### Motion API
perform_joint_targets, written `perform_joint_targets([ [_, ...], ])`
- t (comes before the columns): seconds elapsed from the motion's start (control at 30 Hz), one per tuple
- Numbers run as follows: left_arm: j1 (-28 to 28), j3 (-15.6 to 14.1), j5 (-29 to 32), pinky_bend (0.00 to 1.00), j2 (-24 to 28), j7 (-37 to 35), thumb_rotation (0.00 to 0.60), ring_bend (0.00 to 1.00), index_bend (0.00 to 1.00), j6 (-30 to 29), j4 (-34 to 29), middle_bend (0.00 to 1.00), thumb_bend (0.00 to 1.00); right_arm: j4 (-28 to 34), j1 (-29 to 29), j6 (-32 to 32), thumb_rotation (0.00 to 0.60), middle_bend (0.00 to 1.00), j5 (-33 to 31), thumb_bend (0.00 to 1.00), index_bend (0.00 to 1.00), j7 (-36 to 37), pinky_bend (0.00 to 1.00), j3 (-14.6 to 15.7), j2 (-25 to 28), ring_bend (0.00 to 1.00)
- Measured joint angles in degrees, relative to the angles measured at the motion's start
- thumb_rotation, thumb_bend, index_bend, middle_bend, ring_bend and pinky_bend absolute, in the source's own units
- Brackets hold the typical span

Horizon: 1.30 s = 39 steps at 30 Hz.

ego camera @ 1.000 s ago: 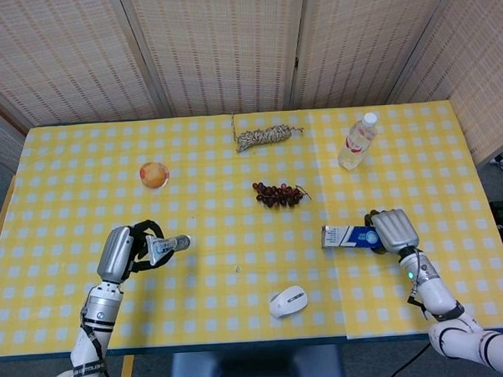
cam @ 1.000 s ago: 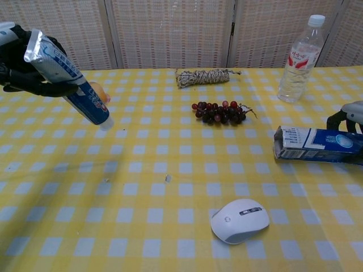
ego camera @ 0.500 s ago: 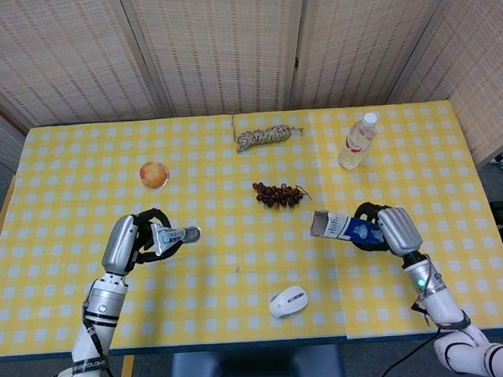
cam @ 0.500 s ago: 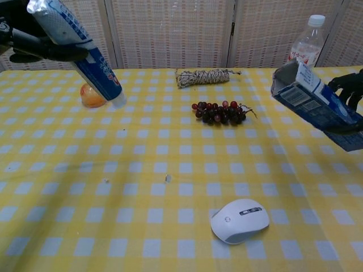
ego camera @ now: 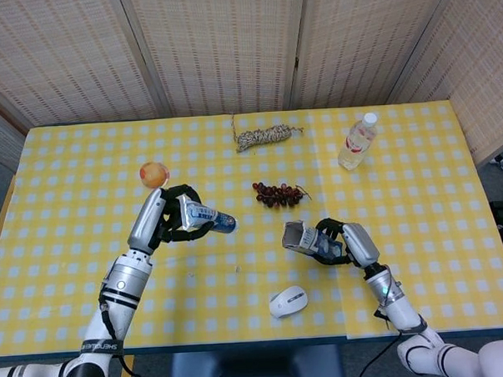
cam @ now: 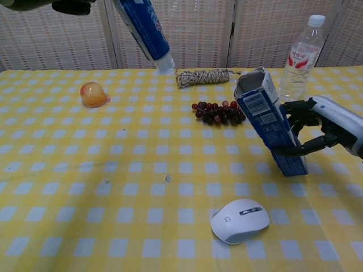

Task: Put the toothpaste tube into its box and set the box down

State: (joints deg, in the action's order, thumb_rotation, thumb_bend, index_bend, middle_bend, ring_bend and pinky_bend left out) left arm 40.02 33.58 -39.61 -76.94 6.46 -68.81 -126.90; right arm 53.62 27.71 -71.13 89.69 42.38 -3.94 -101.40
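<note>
My left hand (ego camera: 165, 219) grips the blue and white toothpaste tube (ego camera: 204, 216), held in the air with its cap end toward the right; in the chest view the tube (cam: 144, 31) slants down from the top edge, the left hand (cam: 68, 5) barely showing. My right hand (ego camera: 346, 243) holds the blue toothpaste box (ego camera: 308, 239) raised off the table. In the chest view the box (cam: 269, 122) stands tilted, its open end up and to the left, with the right hand (cam: 326, 127) wrapped round its lower part. Tube and box are apart.
On the yellow checked table (ego camera: 239, 277) lie a white mouse (cam: 240, 220) near the front, red grapes (cam: 218, 112) in the middle, a coil of rope (cam: 204, 76), an orange fruit (cam: 92, 94) at the left and a plastic bottle (cam: 299, 56) at the back right.
Both hands have risen and come toward the middle. The tube has moved right and up; the box has swung from lying flat to steeply tilted, open end up, and moved left.
</note>
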Motion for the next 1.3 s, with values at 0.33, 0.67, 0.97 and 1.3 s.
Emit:
perform_joint_targets([
  [0.33, 7.5, 4.3, 11.0, 1.0, 2.6, 1.8, 0.6, 1.0, 0.82, -1.2, -3.6, 1.0, 0.8, 1.7, 1.9, -0.2, 0.6, 0.45, -0.5, 0.3, 0.59, 0.5, 0.55, -1.7, -2.7, 0.51],
  [0.67, 10.2, 2.6, 11.6, 1.0, 1.7, 1.8, 0.6, 1.0, 0.82, -2.9, -3.7, 1.0, 0.8, 3.3, 2.7, -0.1, 0.6, 0.45, -1.0, 0.3, 0.59, -0.8, 0.55, -2.2, -4.4, 0.51],
  [0.97, 12.6, 0.8, 11.3, 1.0, -0.4, 2.6, 0.6, 1.0, 0.82, -5.0, -3.5, 1.0, 0.8, 5.4, 4.0, 0.0, 0.6, 0.46, -1.3, 0.3, 0.6, -1.5, 0.55, -3.4, -5.1, 0.51],
  [1.3, 14.3, -0.4, 10.2, 1.0, -3.3, 2.5, 0.6, 1.0, 0.82, -6.8, -1.6, 1.0, 0.8, 7.7, 5.0, 0.1, 0.6, 0.46, -1.5, 0.3, 0.6, -1.4, 0.55, -3.9, -5.8, 0.52],
])
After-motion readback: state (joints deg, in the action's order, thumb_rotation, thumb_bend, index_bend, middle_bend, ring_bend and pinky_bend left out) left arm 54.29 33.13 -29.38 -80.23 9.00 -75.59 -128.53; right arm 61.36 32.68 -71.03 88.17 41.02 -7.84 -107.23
